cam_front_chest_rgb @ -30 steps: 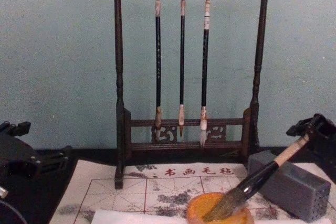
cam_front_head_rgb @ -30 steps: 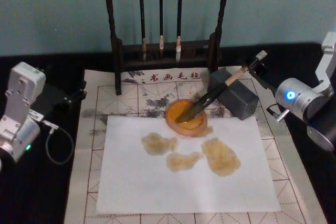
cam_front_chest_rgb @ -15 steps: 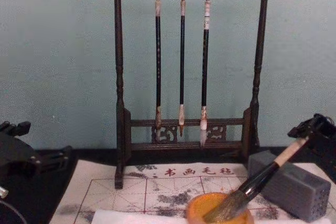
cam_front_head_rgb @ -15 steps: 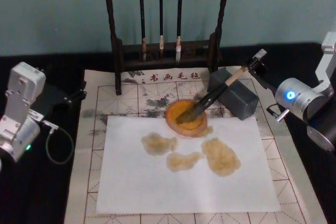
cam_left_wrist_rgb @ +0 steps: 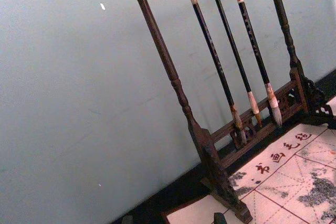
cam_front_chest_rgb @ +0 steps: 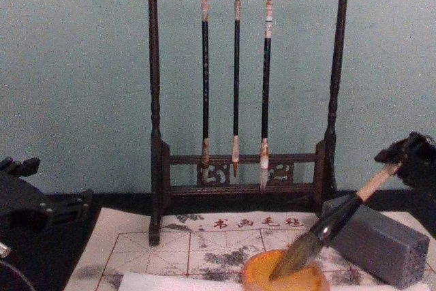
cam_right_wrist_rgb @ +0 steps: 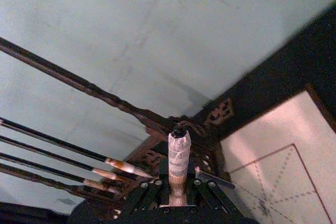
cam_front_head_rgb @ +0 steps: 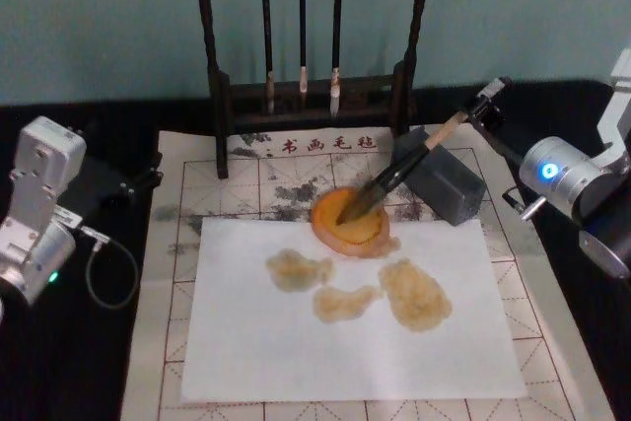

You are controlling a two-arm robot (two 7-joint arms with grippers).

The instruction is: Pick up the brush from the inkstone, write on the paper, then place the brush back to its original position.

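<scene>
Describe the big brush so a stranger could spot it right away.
Before the tall dark brush rack sits an orange inkstone at the far edge of the white paper. The brush slants from that dish up into the shut jaws of the right gripper. Unlike the three thin hanging brushes, it is thick and bushy-tipped.

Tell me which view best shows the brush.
Head view: the brush shows whole, bristles in the inkstone, right gripper at its top end. Chest view shows it side-on; right wrist view, its capped end.
</scene>
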